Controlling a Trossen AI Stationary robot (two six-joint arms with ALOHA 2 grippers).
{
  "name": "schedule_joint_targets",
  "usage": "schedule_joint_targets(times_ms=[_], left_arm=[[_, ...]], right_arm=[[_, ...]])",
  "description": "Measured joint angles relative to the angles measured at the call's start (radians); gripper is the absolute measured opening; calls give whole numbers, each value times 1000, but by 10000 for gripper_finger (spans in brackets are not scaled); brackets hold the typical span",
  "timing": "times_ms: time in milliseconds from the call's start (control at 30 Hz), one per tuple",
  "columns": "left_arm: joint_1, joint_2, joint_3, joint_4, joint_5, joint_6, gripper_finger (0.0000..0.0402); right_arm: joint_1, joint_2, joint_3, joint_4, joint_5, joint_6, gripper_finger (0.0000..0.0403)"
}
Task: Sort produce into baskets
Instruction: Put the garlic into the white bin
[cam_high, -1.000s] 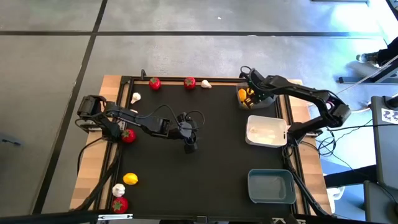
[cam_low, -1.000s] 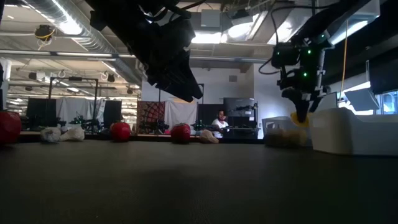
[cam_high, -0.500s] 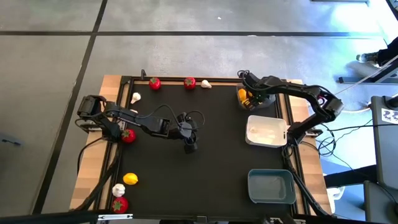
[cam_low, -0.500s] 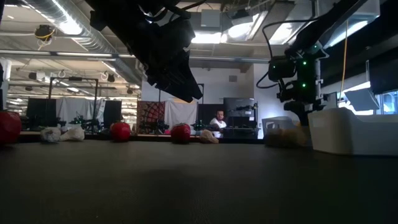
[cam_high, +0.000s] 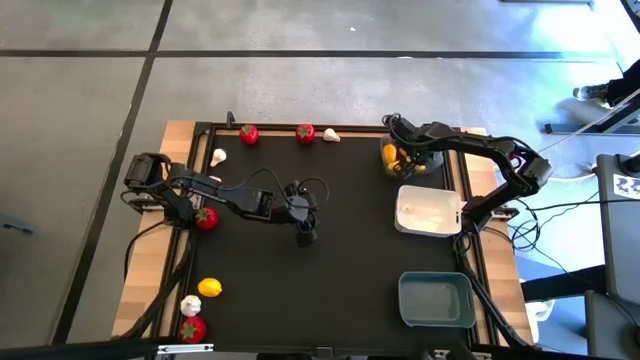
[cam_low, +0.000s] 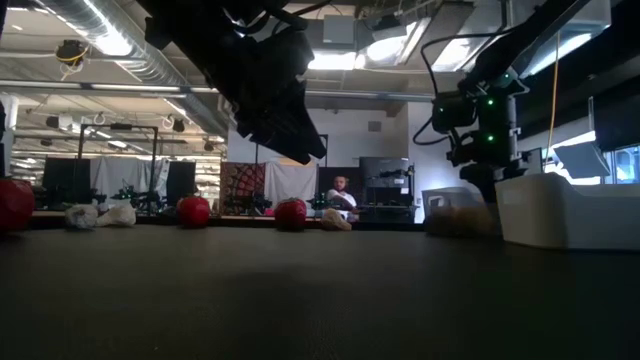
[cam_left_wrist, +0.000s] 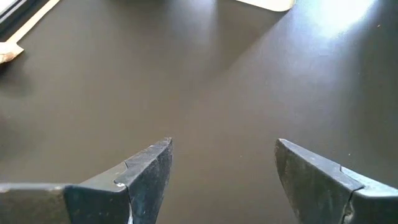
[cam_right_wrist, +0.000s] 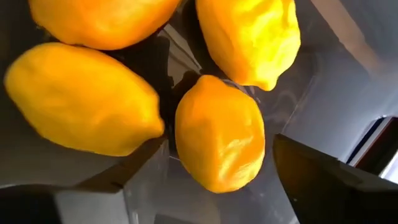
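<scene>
four lemons (cam_right_wrist: 219, 132) in dark basket (cam_right_wrist: 348, 56)

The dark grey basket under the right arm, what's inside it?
Four yellow lemons lie in the dark grey basket, seen past the right pincer. From above, that arm covers most of the basket, so more could be hidden.

4 yellow lemons (cam_right_wrist: 219, 134), grey basket (cam_right_wrist: 348, 81)

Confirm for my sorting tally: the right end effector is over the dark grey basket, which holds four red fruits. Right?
Not quite. The right end effector is over the dark grey basket, but it holds four yellow lemons, not red fruits. The right wrist view shows this.
</scene>
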Motion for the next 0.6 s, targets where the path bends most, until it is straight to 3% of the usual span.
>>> schedule_joint_targets(times_ms=[400,600], left_arm=[[0,0,0,2,0,7,276],[0,0,0,19,-1,18,276]], right_arm=[[1,-138,0,-22,1,-12,288],[1,-250,0,-13,-103,-13,287]])
